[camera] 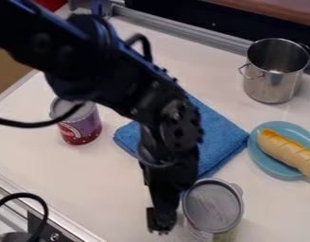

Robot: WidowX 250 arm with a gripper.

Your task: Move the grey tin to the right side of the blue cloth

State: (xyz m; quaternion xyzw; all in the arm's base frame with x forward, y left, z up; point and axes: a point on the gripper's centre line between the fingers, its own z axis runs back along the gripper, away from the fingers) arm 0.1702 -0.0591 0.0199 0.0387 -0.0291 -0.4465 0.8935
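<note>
You have the claw (161,223) low at the near side of the desk (113,189), hanging just left of the grey-lidded tin (213,206). You can't tell from here whether the claw is released or clenched, or whether it has hold of anything. The tin stands upright off the near corner of the folded blue cloth (222,138); whether the two touch is hard to judge from this angle. The black arm (129,85) comes in from the far left and crosses over part of the cloth, so you see mainly its right portion. To the left of the cloth you have a red-and-purple can (81,128), upright. Just right of the cloth sits a blue plate (266,165) with a scored bread loaf (288,152) lying on it. Beyond the plate, at the far right, stands a shiny metal pot (271,87) with wire handles.
</note>
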